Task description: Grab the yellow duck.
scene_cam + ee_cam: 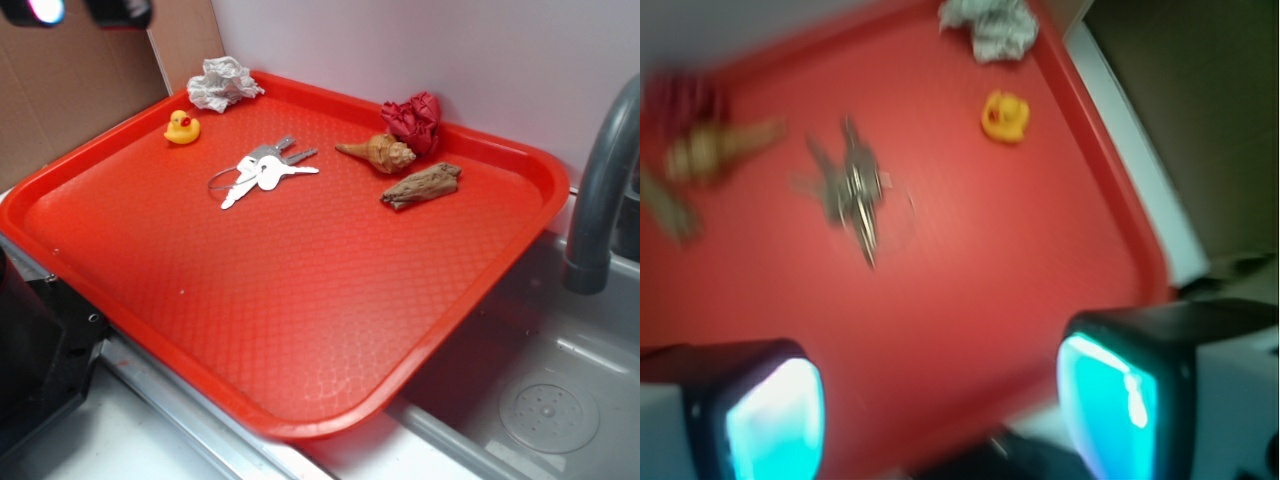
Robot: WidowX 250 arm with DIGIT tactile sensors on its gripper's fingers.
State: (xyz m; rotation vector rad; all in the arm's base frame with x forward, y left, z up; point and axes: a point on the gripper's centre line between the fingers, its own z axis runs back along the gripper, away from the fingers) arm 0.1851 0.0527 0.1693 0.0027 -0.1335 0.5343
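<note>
The small yellow duck (182,127) with a red-orange beak stands near the far left corner of the red tray (300,330). In the wrist view the duck (1005,116) lies far ahead, up and right of centre. My gripper (940,405) is open and empty, high above the tray's near left part, with its two cyan-lit fingertips (775,420) wide apart. In the exterior view only the gripper's fingertips show at the top left edge (115,10), one brightly lit.
A key bunch (262,171) lies mid-tray, a tan seashell (380,152) and a bark piece (421,185) to its right. Crumpled white paper (222,83) and a red wad (413,120) sit at the back rim. A grey faucet (600,190) and sink are to the right.
</note>
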